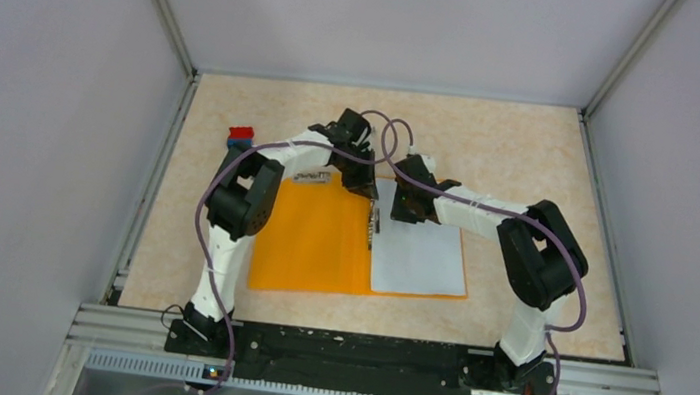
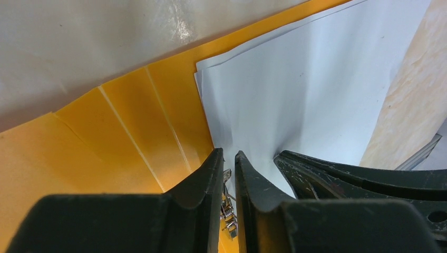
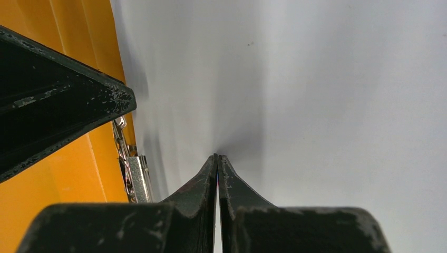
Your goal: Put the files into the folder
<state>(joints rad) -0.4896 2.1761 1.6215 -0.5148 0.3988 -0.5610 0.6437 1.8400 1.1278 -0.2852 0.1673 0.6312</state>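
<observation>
Orange folder (image 1: 310, 243), arms bent inward over it, left jaws barely parted, right jaws closed

Top cam looks down on whole table (image 1: 533, 150) from behind; wrist cams v. close, prob. both sharing folder (image 2: 132, 121), files (image 2: 316, 95).

The bright-orange folder (image 1: 315, 244) lies open and flat at the centre of the top view, left leaf bare, metal clip (image 1: 375, 226) along the spine, while the files (image 1: 419, 258), plain white sheets, lie flat on its right leaf, an orange margin showing below them.
</observation>
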